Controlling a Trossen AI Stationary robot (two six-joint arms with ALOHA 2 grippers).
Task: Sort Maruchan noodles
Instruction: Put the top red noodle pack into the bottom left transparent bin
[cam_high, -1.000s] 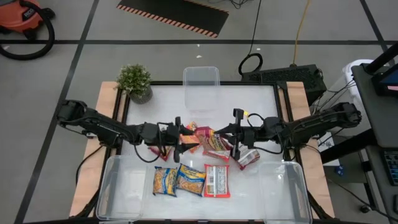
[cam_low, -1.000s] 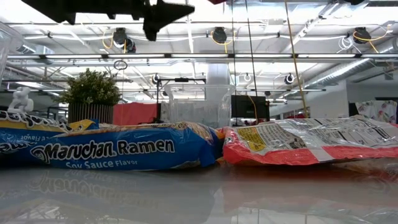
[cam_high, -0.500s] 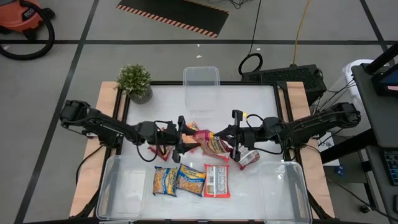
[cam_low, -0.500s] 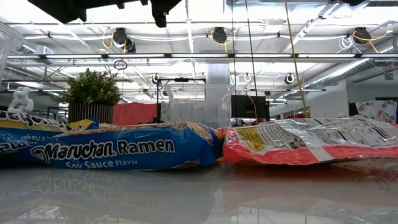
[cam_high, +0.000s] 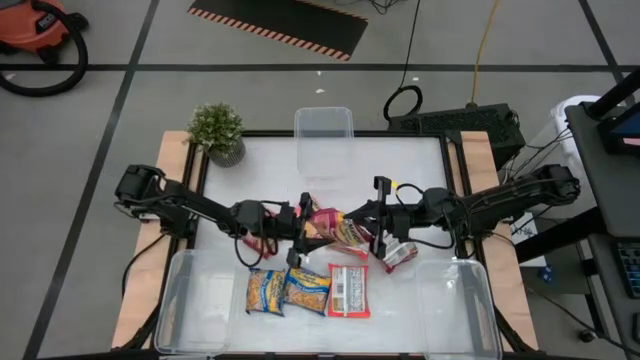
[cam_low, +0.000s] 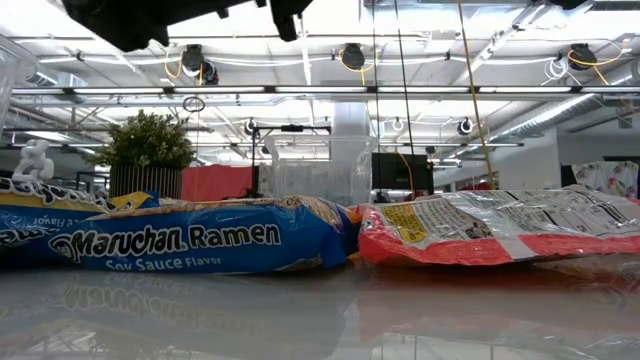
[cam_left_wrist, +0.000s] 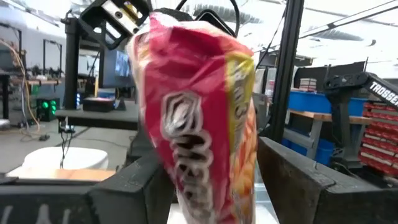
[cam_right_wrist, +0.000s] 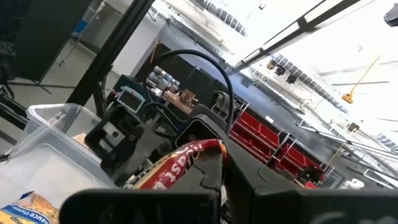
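With a red packet (cam_high: 338, 229) between them, both of my grippers meet over the middle of the table (cam_high: 400, 160). My left gripper (cam_high: 304, 228) has its two fingers part open around the packet's left end; from my left wrist the red wrapper (cam_left_wrist: 199, 118) stands upright between my dark fingers (cam_left_wrist: 134, 183), filling the gap and touching both. My right gripper (cam_high: 376, 218) is fully closed, pinching the same packet's right end, and from my right wrist the red edge of the wrapper (cam_right_wrist: 177, 163) shows right at my fingertips. The packet hangs between the two grippers, raised above the tabletop.

Nearer the front edge, three more noodle packets lie flat in a row, touching: two yellow-blue ones (cam_high: 288, 290) and a red one with a white label (cam_high: 349, 291). From table height the yellow-blue soy sauce packet (cam_low: 190, 238) and the red one (cam_low: 500, 228) lie end to end. Another red-and-silver packet (cam_high: 400, 255) lies just beside and below my right gripper. Large clear bins sit at the front left (cam_high: 195, 310) and front right (cam_high: 460, 310), a smaller clear bin (cam_high: 323, 128) at the far edge, with a potted plant (cam_high: 218, 130) at the far left corner.
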